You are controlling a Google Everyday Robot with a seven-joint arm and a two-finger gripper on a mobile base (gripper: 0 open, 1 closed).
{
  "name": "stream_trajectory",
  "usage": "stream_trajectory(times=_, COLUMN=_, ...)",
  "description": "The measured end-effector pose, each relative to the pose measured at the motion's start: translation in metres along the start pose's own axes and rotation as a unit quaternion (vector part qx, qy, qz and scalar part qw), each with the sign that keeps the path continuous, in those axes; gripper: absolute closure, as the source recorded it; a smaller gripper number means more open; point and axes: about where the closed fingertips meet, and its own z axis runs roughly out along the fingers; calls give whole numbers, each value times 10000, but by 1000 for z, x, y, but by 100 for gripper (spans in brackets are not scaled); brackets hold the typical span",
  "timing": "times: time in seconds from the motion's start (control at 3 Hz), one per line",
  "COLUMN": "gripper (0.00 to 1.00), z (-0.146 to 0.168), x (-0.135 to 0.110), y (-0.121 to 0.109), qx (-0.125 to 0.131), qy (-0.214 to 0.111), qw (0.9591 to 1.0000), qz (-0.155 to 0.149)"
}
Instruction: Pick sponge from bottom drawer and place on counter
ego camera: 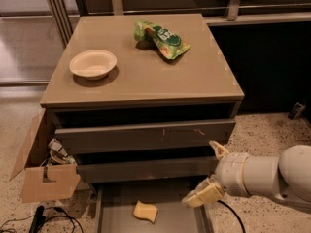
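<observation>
The gripper (210, 174) is low on the right side, at the right end of the middle drawer (146, 170). Its two yellowish fingers (203, 196) are spread wide apart and hold nothing. One finger points up by the gap above the middle drawer. The other finger hangs lower, over the right edge of the bottom drawer (116, 217). The fat white arm (272, 176) comes in from the right side.

The bottom drawer is pulled out. The sponge (146, 211) lies on its flat grey floor, near the middle. It is pale yellow and sits to the left of the lower finger, not touching it.

The top drawer (146, 136) sits above the middle one.

On top is the tan counter (160, 76). A pale round bowl (93, 63) stands on its left side. A green crinkled snack bag (163, 39) lies near the back, well apart from the bowl.

A cardboard box (48, 182) stands open on the floor, right beside the cabinet on the left. The floor (257, 130) is speckled.
</observation>
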Motion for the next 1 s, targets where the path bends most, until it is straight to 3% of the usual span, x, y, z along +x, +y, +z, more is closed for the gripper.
stream_trajectory(times=0.67, gripper=0, z=68, x=78, y=13, qx=-267, qy=338, qw=9990, qz=99)
stream_trajectory(times=1.0, gripper=0, z=117, x=123, y=22, qx=-336, qy=533, qw=9979, qz=114)
